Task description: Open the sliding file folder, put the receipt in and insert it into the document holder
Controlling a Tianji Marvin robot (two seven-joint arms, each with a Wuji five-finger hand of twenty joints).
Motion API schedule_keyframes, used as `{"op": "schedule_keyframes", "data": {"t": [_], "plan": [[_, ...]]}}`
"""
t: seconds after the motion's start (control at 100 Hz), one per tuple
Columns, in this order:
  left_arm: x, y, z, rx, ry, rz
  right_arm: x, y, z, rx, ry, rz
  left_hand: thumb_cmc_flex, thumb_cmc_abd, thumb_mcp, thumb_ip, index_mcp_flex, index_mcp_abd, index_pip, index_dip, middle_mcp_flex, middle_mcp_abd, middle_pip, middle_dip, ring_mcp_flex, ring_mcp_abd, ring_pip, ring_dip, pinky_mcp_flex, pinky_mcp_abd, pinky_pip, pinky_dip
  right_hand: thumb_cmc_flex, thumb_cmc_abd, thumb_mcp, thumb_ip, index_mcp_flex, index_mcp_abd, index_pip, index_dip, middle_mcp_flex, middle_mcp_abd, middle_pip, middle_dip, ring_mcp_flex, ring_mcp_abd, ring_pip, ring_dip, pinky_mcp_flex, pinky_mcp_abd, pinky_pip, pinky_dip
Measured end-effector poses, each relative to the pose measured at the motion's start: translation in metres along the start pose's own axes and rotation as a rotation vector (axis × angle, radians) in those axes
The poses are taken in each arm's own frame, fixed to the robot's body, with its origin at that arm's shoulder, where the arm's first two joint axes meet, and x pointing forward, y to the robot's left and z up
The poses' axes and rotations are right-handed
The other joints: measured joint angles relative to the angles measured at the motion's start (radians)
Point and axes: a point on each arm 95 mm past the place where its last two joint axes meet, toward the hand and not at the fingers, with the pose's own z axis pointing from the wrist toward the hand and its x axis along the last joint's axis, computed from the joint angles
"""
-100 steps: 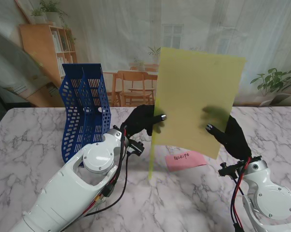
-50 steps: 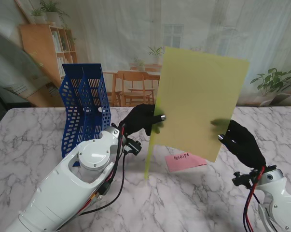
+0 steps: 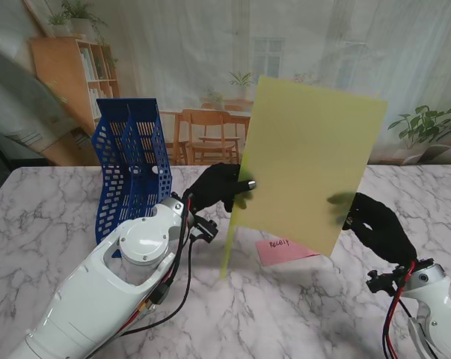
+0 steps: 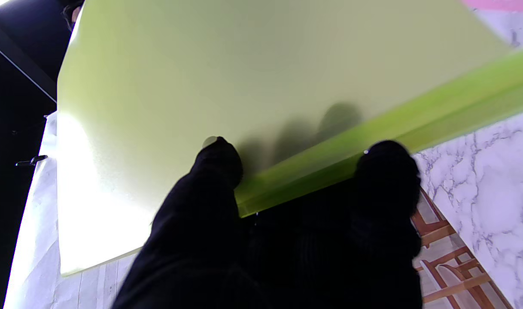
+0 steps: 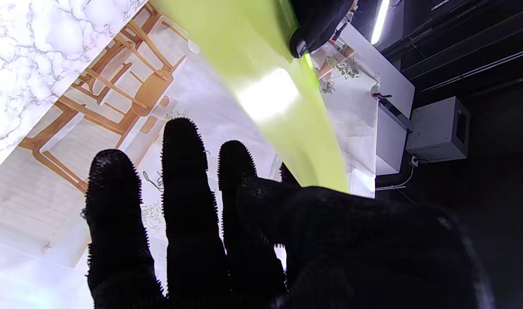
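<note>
The right hand (image 3: 376, 224) is now off the yellow-green folder (image 3: 304, 161); a second ago its fingers were pressed on the sheet near the right edge, and half a second ago they were only at the edge. Now the hand is beside the lower right corner of the folder, with fingers (image 5: 182, 171) spread apart and holding nothing. The folder itself has turned a little, and its top right corner is lower than before. The left hand (image 3: 219, 187) has not moved: it is clamped on the folder at its left spine, thumb on the front side, other fingers behind, and it holds the sheet upright over the table alone.

The pink receipt (image 3: 285, 250) lies flat on the table, under the lower edge of the folder, in the same place as before. The blue document holder (image 3: 130, 168) stands at the far left, well apart from the folder.

The table (image 3: 45, 224) is white marble with grey veins. Behind it hangs a backdrop (image 3: 210, 67) with a printed room: curtains, wooden chairs, a bookshelf and plants
</note>
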Motion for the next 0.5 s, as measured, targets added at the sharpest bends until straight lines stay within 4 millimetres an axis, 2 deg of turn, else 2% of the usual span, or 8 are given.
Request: {"op": "schedule_keyframes", "data": {"t": [0.1, 0.21, 0.27, 0.37, 0.5], "plan": [[0.0004, -0.0007, -0.0003, -0.003, 0.0, 0.0, -0.0024, 0.0002, 0.0, 0.002, 0.001, -0.017, 0.0, 0.0, 0.0, 0.0, -0.001, 0.0, 0.0, 0.0, 0.0, 0.0, 0.0, 0.0, 0.0, 0.0, 0.0, 0.0, 0.0, 0.0, 0.0, 0.0, 0.0, -0.02, 0.013, 0.0, 0.0, -0.05, 0.012, -0.004, 0.015, -0.002, 0.0, -0.008, 0.024, 0.0, 0.0, 0.01, 0.028, 0.0, 0.019, 0.0], [0.0006, -0.0009, -0.0004, -0.006, 0.0, 0.001, -0.0038, 0.0001, 0.0003, 0.001, -0.001, -0.021, 0.0, 0.0, 0.0, 0.0, -0.007, 0.0, 0.0, 0.0, 0.0, 0.0, 0.0, 0.0, 0.0, 0.0, 0.0, 0.0, 0.0, 0.0, 0.0, 0.0, 0.0, -0.02, 0.005, 0.0, -0.005, -0.091, 0.041, -0.038, 0.027, -0.024, -0.001, -0.009, 0.023, 0.0, 0.0, 0.012, 0.03, 0.001, 0.03, -0.001], [0.0007, -0.0007, -0.0003, -0.007, 0.0, 0.001, -0.0043, -0.0006, 0.0003, 0.006, -0.002, -0.014, 0.0, 0.001, 0.0, 0.0, -0.007, 0.0, 0.0, 0.0, 0.0, 0.0, 0.0, 0.0, 0.0, 0.0, 0.0, 0.0, 0.0, 0.0, 0.0, 0.0, -0.009, -0.019, -0.085, 0.0, -0.028, -0.1, 0.056, -0.053, 0.027, -0.027, -0.001, -0.009, 0.023, -0.001, 0.0, 0.02, 0.027, 0.001, 0.031, -0.001], [0.0003, 0.0008, 0.0005, -0.011, -0.004, 0.003, -0.0056, -0.0023, 0.0004, 0.024, -0.005, -0.01, 0.0, 0.002, 0.0, 0.0, -0.008, 0.0, 0.0, 0.0, 0.0, 0.0, 0.0, 0.0, 0.0, 0.0, 0.0, 0.0, 0.0, 0.0, 0.0, 0.0, -0.082, -0.019, -0.275, -0.001, -0.079, -0.099, 0.053, -0.076, 0.017, -0.039, -0.001, -0.005, 0.02, -0.001, 0.0, 0.022, -0.007, 0.001, 0.031, -0.001], [-0.0015, 0.0023, 0.002, -0.013, -0.015, 0.008, -0.0084, -0.0036, -0.0001, 0.044, -0.009, -0.028, 0.0, 0.002, 0.0, 0.0, -0.008, 0.0, 0.0, 0.0, 0.0, 0.0, 0.0, 0.0, -0.001, 0.0, 0.008, 0.0, -0.002, 0.0, -0.003, 0.0, -0.179, -0.022, -0.39, -0.026, -0.108, -0.084, 0.033, -0.085, -0.017, -0.05, 0.012, 0.007, 0.008, -0.002, 0.0, 0.031, -0.03, 0.001, 0.031, -0.001]]}}
